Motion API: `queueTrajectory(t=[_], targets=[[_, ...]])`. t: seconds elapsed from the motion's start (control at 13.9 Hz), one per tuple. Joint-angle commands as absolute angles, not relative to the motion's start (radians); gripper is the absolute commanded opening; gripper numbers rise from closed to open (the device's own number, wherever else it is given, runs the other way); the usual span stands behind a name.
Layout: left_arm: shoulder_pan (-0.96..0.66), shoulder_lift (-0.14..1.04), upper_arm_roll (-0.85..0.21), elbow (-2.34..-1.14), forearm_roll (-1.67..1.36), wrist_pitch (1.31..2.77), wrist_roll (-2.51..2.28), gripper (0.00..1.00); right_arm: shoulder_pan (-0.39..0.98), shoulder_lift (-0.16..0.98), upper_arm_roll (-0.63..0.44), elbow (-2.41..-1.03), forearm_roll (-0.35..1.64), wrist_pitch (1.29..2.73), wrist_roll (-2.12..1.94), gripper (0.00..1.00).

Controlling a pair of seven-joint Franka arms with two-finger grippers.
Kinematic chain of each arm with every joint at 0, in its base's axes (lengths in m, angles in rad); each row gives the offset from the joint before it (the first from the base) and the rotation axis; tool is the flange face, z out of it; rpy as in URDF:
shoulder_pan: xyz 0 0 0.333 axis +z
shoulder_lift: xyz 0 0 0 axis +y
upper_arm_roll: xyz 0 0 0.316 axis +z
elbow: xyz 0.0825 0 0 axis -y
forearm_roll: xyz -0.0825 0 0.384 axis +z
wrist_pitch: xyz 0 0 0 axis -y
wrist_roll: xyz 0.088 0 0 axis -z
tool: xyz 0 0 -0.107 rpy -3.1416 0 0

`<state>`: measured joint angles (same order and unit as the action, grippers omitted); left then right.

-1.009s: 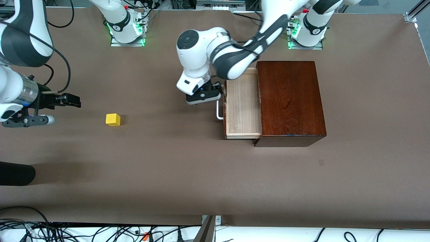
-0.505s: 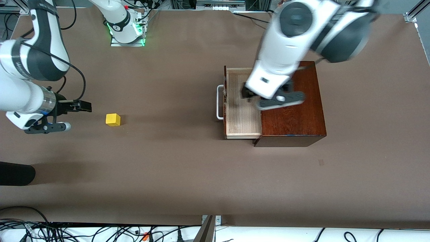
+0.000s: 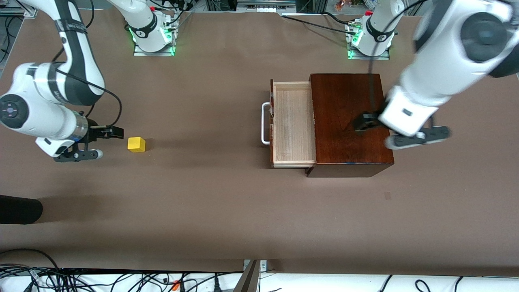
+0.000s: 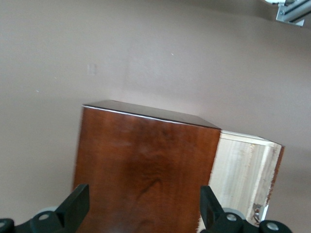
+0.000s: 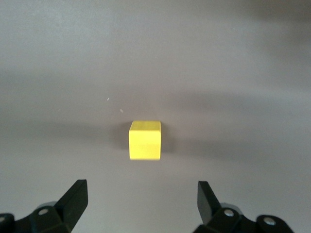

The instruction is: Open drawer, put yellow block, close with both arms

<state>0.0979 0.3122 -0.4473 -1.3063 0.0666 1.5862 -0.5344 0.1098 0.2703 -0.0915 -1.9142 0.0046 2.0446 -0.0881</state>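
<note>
The yellow block (image 3: pixel 136 144) lies on the brown table toward the right arm's end. My right gripper (image 3: pixel 117 132) is open and empty, well above the table near the block and apart from it. In the right wrist view the block (image 5: pixel 145 140) lies ahead of that gripper (image 5: pixel 142 201). The drawer (image 3: pixel 294 121) is pulled out of the dark reddish-brown box (image 3: pixel 350 121) and is empty, with its white handle (image 3: pixel 265 123) free. My left gripper (image 3: pixel 362 122) is open and empty over the box top. The left wrist view shows the box (image 4: pixel 146 170) and the drawer (image 4: pixel 245 174) past that gripper (image 4: pixel 144 213).
A black object (image 3: pixel 18 209) lies at the table's edge at the right arm's end, nearer the front camera. Cables (image 3: pixel 121 280) run along the near edge. The two arm bases (image 3: pixel 152 32) (image 3: pixel 371 36) stand at the top.
My left gripper has let go of the drawer handle and swung over the open drawer to above the box. My right gripper has moved closer to the yellow block.
</note>
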Motion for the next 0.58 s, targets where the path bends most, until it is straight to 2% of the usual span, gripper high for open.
queueTrajectory(t=[0.0,0.29,0.5], targets=[[0.158,0.209,-0.418,-1.408,0.017,1.588,-0.401,1.00,0.109,0.245,-0.089,-2.048,0.023,2.216,-0.120,1.00],[0.024,0.080,-0.146,-1.518,-0.074,1.591,-0.233,1.00,0.109,0.322,-0.084,-2.103,0.023,2.380,-0.121,1.00],[-0.096,0.006,0.015,-1.603,-0.075,1.594,-0.155,1.00,0.109,0.345,-0.084,-2.114,0.026,2.405,-0.120,1.00]])
